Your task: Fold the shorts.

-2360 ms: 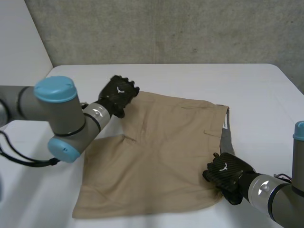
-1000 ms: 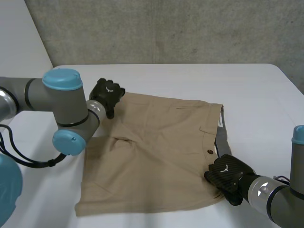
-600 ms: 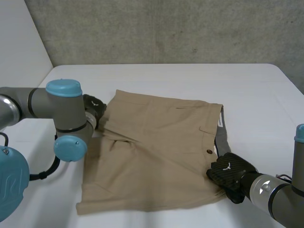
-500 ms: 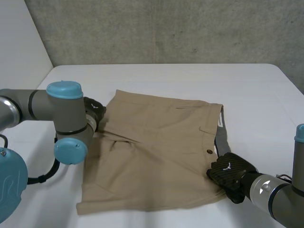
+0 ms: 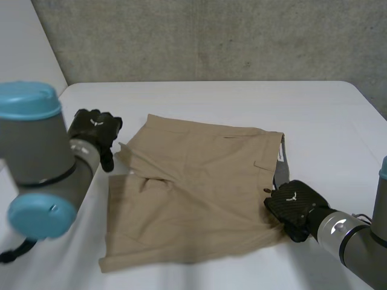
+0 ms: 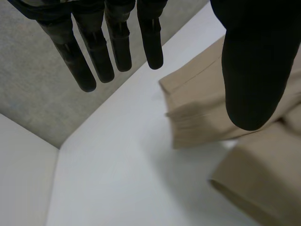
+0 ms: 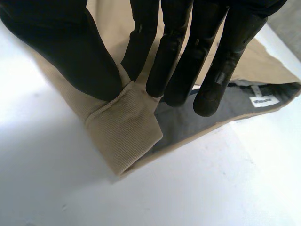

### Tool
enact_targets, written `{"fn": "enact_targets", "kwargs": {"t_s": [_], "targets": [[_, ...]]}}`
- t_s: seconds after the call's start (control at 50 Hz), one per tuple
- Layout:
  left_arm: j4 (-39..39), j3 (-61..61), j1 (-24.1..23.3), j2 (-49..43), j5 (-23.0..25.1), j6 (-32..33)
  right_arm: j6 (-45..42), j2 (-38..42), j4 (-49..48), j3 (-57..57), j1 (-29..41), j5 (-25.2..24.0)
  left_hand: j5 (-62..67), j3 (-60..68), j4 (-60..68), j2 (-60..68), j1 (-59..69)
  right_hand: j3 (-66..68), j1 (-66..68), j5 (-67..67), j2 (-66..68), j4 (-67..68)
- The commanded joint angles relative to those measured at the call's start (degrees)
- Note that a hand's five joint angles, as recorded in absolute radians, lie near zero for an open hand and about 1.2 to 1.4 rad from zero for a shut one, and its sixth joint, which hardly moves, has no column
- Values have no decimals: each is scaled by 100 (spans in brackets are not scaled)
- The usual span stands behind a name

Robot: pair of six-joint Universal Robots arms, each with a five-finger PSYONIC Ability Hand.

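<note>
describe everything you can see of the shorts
The shorts are tan woven cloth, lying mostly flat on the white table, waist toward the robot's right, legs toward its left. The waistband gapes, showing grey lining with a white label; a small button sits near it. The right hand pinches the near waistband corner between thumb and fingers. The far leg's hem is rumpled, beside the open left hand, which holds nothing.
</note>
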Motion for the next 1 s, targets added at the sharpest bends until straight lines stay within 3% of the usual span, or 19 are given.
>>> {"fn": "enact_targets", "kwargs": {"t_s": [0.02, 0.22, 0.46, 0.54, 0.56, 0.68, 0.86, 0.92, 1.0], "targets": [[-566, -1415, -426, 1222, 1, -540, 448, 0, -362, 34, -7, 14, 227, 116, 203, 135, -6, 1248, 2389, 1269, 1233, 1175], [-672, -2970, -655, 1899, 1, -505, 703, 9, -565, 60, 29, 67, 244, 132, 219, 152, 11, 1248, 2389, 1269, 1233, 1175], [-277, -3209, -831, 1276, 1, -540, 712, 9, -574, 95, 55, 67, 445, 333, 420, 353, 212, 1248, 2389, 1269, 1233, 1175], [-66, -3113, -831, 942, -8, -549, 720, 9, -574, 104, 37, 67, 1636, 1524, 1611, 1544, 1402, 1248, 2389, 1269, 1233, 1175], [13, -3060, -839, 854, -8, -557, 729, 9, -574, 104, 20, 76, 3022, 2911, 2998, 2930, 2789, 1248, 2389, 1269, 1233, 1175], [242, -2902, -848, 660, 1, -557, 799, -9, -565, 95, -15, 76, 5471, 5360, 5447, 5379, 5238, 1248, 2389, 1269, 1233, 1175], [348, -2735, -919, 554, 1, -557, 791, -35, -477, 52, -7, 102, 5574, 5463, 5550, 5482, 5341, 1248, 2389, 1269, 1233, 1175], [453, -2664, -901, 607, -17, -549, 764, -70, -363, 34, -7, 102, 5574, 5463, 5550, 5482, 5341, 248, 1389, 269, 233, 176], [515, -2532, -857, 669, -43, -549, 703, -210, 102, -19, -24, 76, 5574, 5463, 5550, 5482, 5341, -2508, -1368, -2487, -2524, -2581]]}}
